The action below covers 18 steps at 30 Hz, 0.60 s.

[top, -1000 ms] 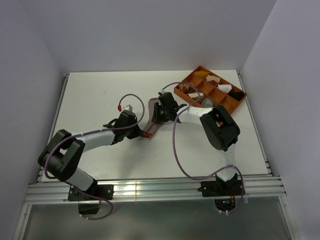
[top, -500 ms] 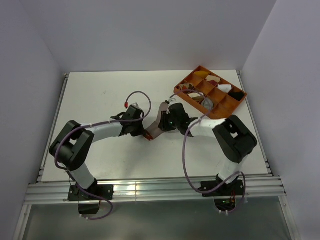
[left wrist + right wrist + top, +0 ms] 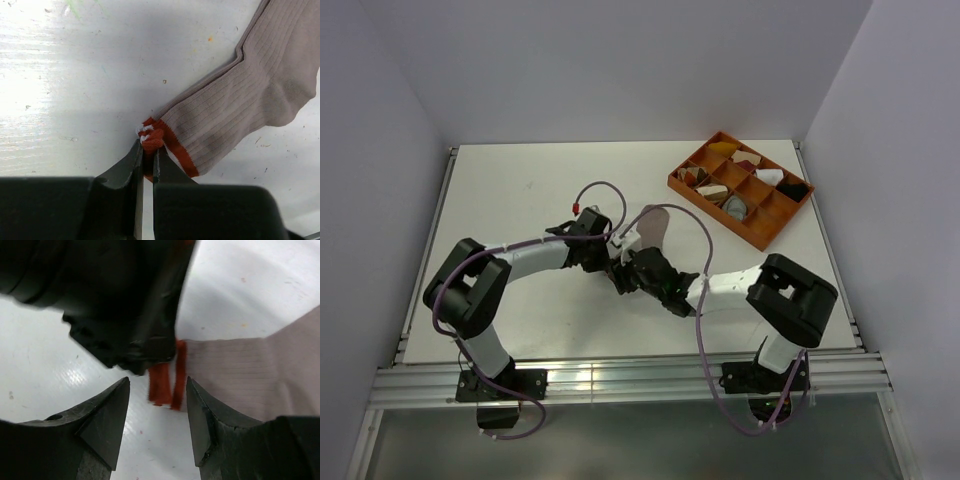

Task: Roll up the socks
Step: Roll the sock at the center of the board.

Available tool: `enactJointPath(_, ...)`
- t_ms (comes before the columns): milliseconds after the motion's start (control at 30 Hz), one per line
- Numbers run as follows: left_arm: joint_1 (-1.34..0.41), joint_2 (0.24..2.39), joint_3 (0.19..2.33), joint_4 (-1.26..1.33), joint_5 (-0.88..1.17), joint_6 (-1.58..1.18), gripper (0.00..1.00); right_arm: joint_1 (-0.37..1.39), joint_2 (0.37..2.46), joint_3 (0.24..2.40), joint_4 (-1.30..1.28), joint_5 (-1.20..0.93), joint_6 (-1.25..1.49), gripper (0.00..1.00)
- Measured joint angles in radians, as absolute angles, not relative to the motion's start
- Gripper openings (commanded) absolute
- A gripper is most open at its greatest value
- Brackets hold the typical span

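Swung in from the middle of the sock, the right claw [image 3: 157, 386] stood parted over the red cuff [image 3: 174, 146] of the pinkish-tan sock [image 3: 240, 95], flat on the bench [image 3: 75, 65]; the left claw [image 3: 147, 151] stayed clenched there, rolling seemingly imminent.

White tbl [image 3: 510, 190], pale lilac walls [image 3: 620, 60] on 3 sides, alu rail [image 3: 640, 385] at near edge.

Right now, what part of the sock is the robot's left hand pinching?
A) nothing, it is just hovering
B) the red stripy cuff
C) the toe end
B: in the left wrist view, the left gripper is shut on the red-and-white striped cuff corner of the pinkish-tan sock.
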<state>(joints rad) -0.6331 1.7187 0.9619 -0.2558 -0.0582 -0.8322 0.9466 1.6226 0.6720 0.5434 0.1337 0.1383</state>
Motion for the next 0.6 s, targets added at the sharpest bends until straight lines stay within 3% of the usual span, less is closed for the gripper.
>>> enactJointPath(367, -0.633, 1.731, 0.984, -0.282, -0.057, -0.832, 0.02, 1.055, 1.756, 0.702, 0.576, 0.282, 0.044, 0.53)
enactJointPath(533, -0.633, 1.731, 0.984, -0.282, -0.052, -0.832, 0.03, 1.058, 1.823, 0.743, 0.564, 0.326, 0.043, 0.39)
enactJointPath(600, -0.633, 1.731, 0.984, -0.282, -0.052, -0.833, 0.04, 1.058, 1.837, 0.754, 0.551, 0.342, 0.047, 0.28)
